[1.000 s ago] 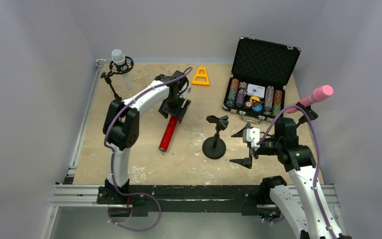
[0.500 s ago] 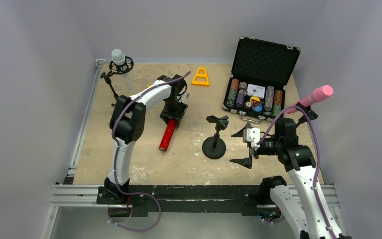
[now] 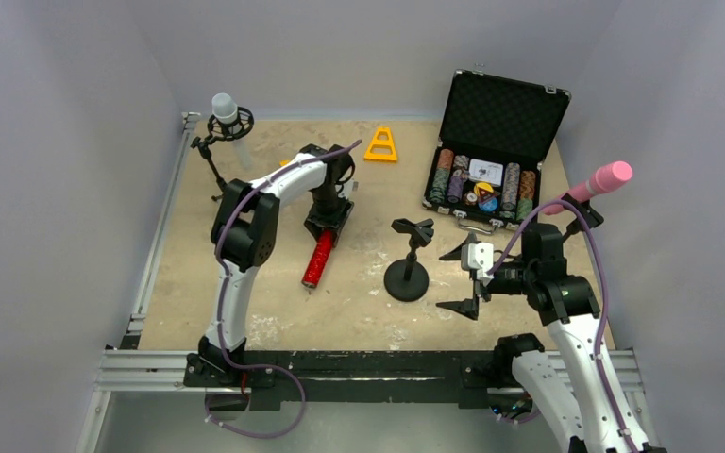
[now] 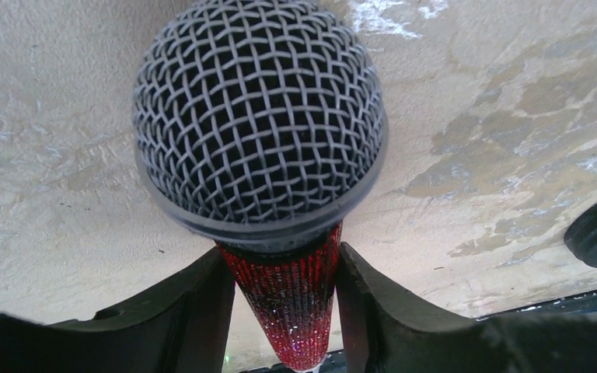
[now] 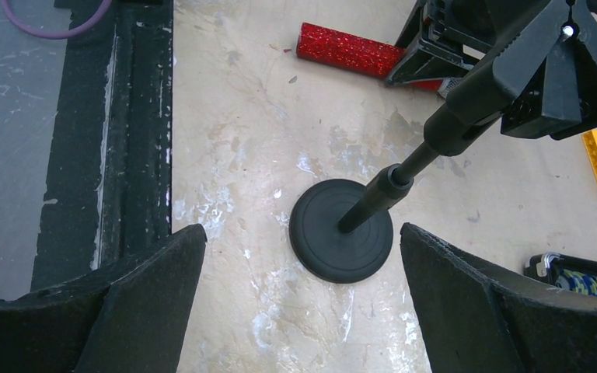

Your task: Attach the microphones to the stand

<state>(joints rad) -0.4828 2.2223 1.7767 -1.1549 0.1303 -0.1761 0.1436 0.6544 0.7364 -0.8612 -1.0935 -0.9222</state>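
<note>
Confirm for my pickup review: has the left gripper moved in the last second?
Yes. The left gripper has shifted away from the orange triangle, toward the near edge, down onto the red microphone, jaws narrowed around its handle.

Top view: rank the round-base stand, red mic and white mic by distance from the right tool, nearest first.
1. round-base stand: just left of the right tool.
2. red mic: centre-left, lying flat.
3. white mic: far-left corner, in its mount.

Left of the stand (image 3: 406, 280) lies a mic (image 3: 317, 260); behind it a wedge (image 3: 380, 157); behind-right, the case (image 3: 500, 109).
</note>
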